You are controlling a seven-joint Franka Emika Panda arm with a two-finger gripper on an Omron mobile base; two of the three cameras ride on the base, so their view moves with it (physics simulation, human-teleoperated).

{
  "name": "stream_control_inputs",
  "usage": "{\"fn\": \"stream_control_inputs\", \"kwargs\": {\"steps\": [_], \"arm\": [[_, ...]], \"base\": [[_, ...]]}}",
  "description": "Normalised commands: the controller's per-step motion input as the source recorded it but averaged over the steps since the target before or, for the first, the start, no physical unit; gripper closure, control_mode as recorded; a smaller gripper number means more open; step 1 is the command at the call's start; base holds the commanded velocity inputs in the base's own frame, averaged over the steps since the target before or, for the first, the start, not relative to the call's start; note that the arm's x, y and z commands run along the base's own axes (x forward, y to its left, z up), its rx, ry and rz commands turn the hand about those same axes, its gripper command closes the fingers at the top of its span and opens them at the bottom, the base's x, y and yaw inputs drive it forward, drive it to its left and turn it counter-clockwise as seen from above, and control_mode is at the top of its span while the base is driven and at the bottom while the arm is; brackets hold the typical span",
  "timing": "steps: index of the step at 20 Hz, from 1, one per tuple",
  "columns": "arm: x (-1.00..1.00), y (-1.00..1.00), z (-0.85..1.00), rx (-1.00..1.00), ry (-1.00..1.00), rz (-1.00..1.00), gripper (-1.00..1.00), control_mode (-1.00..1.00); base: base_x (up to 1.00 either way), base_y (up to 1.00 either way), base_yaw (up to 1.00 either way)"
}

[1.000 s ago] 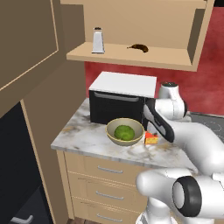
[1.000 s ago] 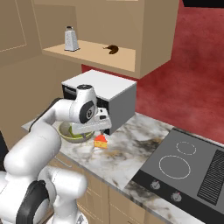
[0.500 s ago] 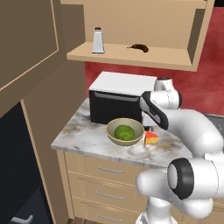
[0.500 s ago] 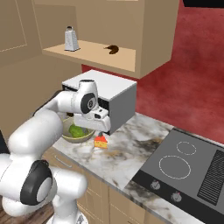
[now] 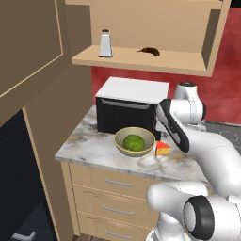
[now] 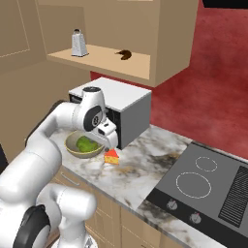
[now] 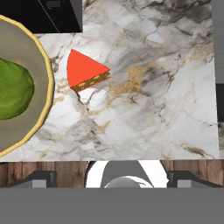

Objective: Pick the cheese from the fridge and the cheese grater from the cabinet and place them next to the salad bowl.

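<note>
The cheese (image 7: pixel 85 70) lies on the counter (image 7: pixel 153 96) below the wide-spread, empty end effector (image 6: pixel 109 141).

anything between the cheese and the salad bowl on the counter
Nothing. In the hand view a narrow strip of bare marble counter separates the cheese from the salad bowl rim; they lie close but apart.

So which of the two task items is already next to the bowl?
The cheese, on the counter beside the bowl; the grater stands on the cabinet shelf.

Veined marble counter (image 7: pixel 148 96), wooden drawers (image 5: pixel 108 188)
</note>
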Motion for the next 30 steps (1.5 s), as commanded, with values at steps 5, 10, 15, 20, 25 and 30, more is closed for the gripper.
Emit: {"fn": "stream_control_inputs", "kwargs": {"steps": [5,10,15,20,25,30], "arm": [[0.00,0.05,0.09,0.00,0.02,-0.03,-1.00,-1.00],[0.00,0.00,0.00,0.00,0.00,0.00,-1.00,-1.00],[0.00,0.00,0.00,0.00,0.00,0.00,-1.00,1.00],[0.00,0.00,0.00,0.00,0.00,0.00,-1.00,1.00],[0.00,0.00,0.00,0.00,0.00,0.00,-1.00,1.00],[0.00,0.00,0.00,0.00,0.00,0.00,-1.00,1.00]], "base": [[0.00,0.00,0.00],[0.00,0.00,0.00],[0.00,0.00,0.00],[0.17,0.45,-0.05],[0.26,0.62,-0.10],[0.19,0.04,-0.01]]}}
